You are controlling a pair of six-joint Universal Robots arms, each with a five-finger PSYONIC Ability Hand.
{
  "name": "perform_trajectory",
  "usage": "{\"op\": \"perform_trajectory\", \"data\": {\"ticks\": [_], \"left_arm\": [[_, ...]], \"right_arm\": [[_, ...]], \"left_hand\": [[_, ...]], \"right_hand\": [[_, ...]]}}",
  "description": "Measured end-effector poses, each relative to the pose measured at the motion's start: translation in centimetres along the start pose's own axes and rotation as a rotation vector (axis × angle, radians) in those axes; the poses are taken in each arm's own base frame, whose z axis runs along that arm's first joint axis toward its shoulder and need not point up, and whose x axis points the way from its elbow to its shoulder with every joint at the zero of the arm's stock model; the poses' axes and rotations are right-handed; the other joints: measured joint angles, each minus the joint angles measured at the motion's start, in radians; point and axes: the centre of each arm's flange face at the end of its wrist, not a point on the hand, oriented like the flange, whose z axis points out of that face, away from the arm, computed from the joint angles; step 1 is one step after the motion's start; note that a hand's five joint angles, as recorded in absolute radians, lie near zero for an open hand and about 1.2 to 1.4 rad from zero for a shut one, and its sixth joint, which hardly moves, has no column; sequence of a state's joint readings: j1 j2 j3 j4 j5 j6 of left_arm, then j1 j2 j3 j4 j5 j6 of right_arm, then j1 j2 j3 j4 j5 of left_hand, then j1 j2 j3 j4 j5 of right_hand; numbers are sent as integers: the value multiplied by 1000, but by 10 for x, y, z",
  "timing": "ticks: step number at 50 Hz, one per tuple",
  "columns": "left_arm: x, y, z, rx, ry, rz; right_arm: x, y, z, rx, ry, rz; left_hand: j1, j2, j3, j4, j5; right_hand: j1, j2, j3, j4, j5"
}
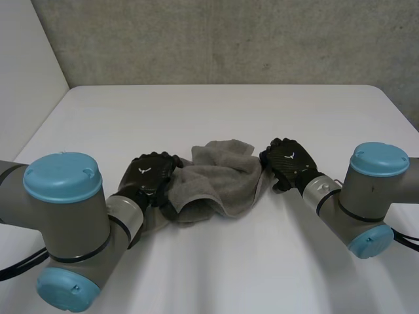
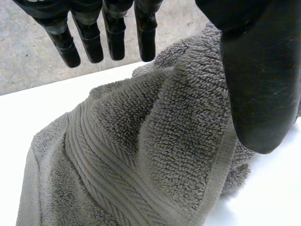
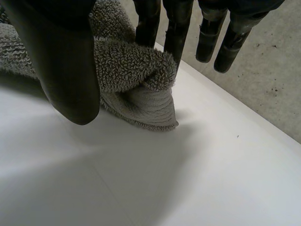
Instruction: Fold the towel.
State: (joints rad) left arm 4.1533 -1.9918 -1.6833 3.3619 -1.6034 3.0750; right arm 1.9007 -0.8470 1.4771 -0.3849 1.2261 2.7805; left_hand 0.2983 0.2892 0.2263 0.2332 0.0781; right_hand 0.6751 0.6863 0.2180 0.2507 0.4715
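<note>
Grey-jointed, blue-capped arms stand nearest, the left arm [image 1: 65, 216] on the towel's left and the right arm [image 1: 366, 190] on its right. Just beyond them the grey terry towel [image 1: 219, 173] lies rumpled in a heap on the white table [image 1: 216, 111], squarely between the two black hands.

The left hand [image 1: 152, 175] sits at the towel's left edge, released. Its fingers [image 2: 89, 37] hang straight and clear above the cloth, while the thumb [image 2: 258, 84] reaches across the raised fold beneath the palm. Whether that thumb actually presses the pile I can't make out.

The right hand [image 1: 288, 163] is at the towel's right corner and grasps it. A bunched fold is caught between its thumb and its nearest straight fingers, and the other fingers stand free of the cloth. The corner's hemmed tip droops from that fold to touch the table.

From above, the backs of both hands cover the spots where they meet the towel, and the thumbs hide part of it in the wrist views. Folds bury most of the towel's edges, so its outline is hard to read.

Beyond the towel runs bare tabletop, then a rough concrete wall [image 1: 229, 39].
</note>
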Motion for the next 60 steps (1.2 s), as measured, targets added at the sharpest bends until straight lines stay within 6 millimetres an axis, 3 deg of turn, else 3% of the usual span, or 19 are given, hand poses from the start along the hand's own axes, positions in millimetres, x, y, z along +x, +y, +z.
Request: {"op": "perform_trajectory", "data": {"ticks": [13, 14, 18, 20, 23, 29, 35, 38, 39, 40, 42, 43, 45, 49, 52, 54, 56, 60], "left_arm": [[15, -5, 1, 46, 21, 10], [16, -5, 2, 50, 19, 11], [19, -5, 8, 70, -3, 9], [20, -4, 10, 76, -13, 8], [18, -6, 11, 83, -25, 5], [4, -25, 9, 125, -63, -2], [-22, -75, 14, 260, -93, 9], [-27, -112, 21, 366, -69, 49], [-28, -129, 24, 419, -54, 72], [-27, -136, 25, 440, -49, 82], [-25, -173, 27, 552, -24, 128], [-24, -183, 26, 583, -18, 140], [-21, -217, 19, 694, -4, 176], [-15, -261, -7, 857, 2, 209], [-14, -269, -24, 904, 2, 218], [-14, -261, -34, 894, 3, 220], [-15, -243, -36, 848, 8, 222], [-22, -179, -33, 665, 34, 232]], "right_arm": [[0, 1, 1, -1, 3, 2], [0, 1, 1, -1, 2, 2], [0, 2, 1, -4, 0, 7], [-1, 3, 1, -5, -4, 10], [-1, 1, 0, -4, -13, 17], [0, -15, -5, 26, -51, 40], [10, -66, -11, 131, -135, 48], [24, -107, -9, 221, -138, 31], [34, -131, -8, 277, -119, 18], [39, -142, -9, 303, -109, 12], [59, -191, -14, 424, -47, -7], [63, -202, -16, 450, -32, -9], [85, -252, -33, 595, 56, -12], [114, -306, -71, 797, 160, 6], [120, -310, -86, 839, 154, 21], [116, -297, -91, 813, 111, 33], [109, -278, -90, 759, 61, 46], [83, -213, -88, 574, -48, 70]], "left_hand": [[35, 43, 0, 0, 71], [73, 83, 0, 0, 111], [723, 761, 0, 0, 758], [973, 994, 0, 0, 1029], [986, 1005, 0, 0, 1068], [987, 1006, 0, 0, 1068], [987, 1006, 0, 0, 1074], [987, 1006, 0, 0, 1075], [988, 1006, 0, 0, 1075], [990, 1006, 0, 0, 1075], [991, 1006, 0, 0, 1075], [991, 1006, 0, 0, 1076], [991, 1006, 0, 0, 1077], [991, 1006, 0, 0, 1077], [991, 1006, 0, 0, 1077], [991, 1006, 0, 0, 1078], [991, 1006, 0, 0, 1078], [991, 1006, 0, 0, 1078]], "right_hand": [[12, 5, 0, 0, 44], [21, 12, 0, 0, 55], [339, 327, 0, 0, 359], [513, 471, 0, 0, 524], [649, 609, 0, 0, 681], [649, 612, 0, 0, 683], [650, 612, 0, 0, 683], [650, 613, 0, 0, 683], [651, 621, 0, 0, 683], [651, 625, 0, 0, 684], [652, 645, 0, 0, 687], [652, 645, 0, 0, 687], [652, 645, 0, 0, 687], [652, 645, 0, 0, 689], [652, 645, 0, 0, 693], [652, 645, 0, 0, 693], [652, 645, 0, 0, 693], [652, 645, 0, 0, 693]]}}
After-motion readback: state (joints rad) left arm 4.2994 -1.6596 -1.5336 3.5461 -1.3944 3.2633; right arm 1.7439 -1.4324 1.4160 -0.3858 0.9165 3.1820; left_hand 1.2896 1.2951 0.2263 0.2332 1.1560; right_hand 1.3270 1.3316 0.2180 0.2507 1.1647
